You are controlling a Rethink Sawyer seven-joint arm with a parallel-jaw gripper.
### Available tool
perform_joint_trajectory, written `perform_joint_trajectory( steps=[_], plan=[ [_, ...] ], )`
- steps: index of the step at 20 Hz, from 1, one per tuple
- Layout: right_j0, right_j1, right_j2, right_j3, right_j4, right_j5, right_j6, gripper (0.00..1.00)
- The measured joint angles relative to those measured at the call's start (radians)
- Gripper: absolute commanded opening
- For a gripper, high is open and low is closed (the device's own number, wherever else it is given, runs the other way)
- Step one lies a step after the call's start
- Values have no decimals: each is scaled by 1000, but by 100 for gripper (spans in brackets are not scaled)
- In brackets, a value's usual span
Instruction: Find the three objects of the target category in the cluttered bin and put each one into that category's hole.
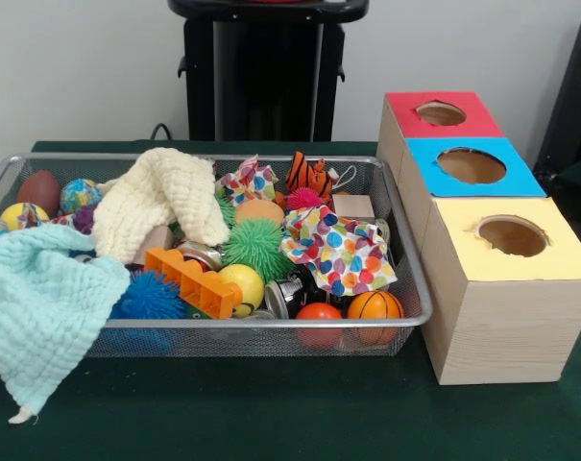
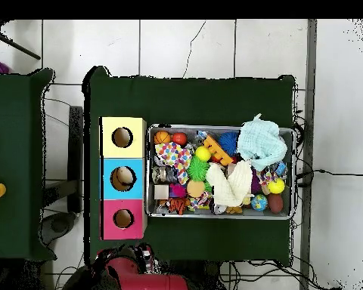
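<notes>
Largely buried toys in the mesh bin (image 1: 410, 279) under two cloths; jaws out of sight, but open.

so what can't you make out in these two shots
- Gripper: neither view shows it; the overhead view shows only the red arm base.
- Bin contents under the mint cloth and cream cloth: covered in both views.
- Inside the blue box: overhead something pale shows in its hole, too small to identify.
</notes>
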Motion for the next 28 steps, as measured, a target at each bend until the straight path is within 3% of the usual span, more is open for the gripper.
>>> perform_joint_trajectory(
  steps=[7, 14, 19, 23, 28],
  plan=[
    [18, 59, 16, -1, 10, -85, 0, 100],
    [82, 196, 36, -55, 10, -131, 0, 100],
    [85, 292, 62, -122, 14, -131, 0, 100],
    [38, 321, 100, -145, 18, -131, 0, 100],
    [-80, 273, 145, -110, 28, -131, 0, 100]
  ],
)
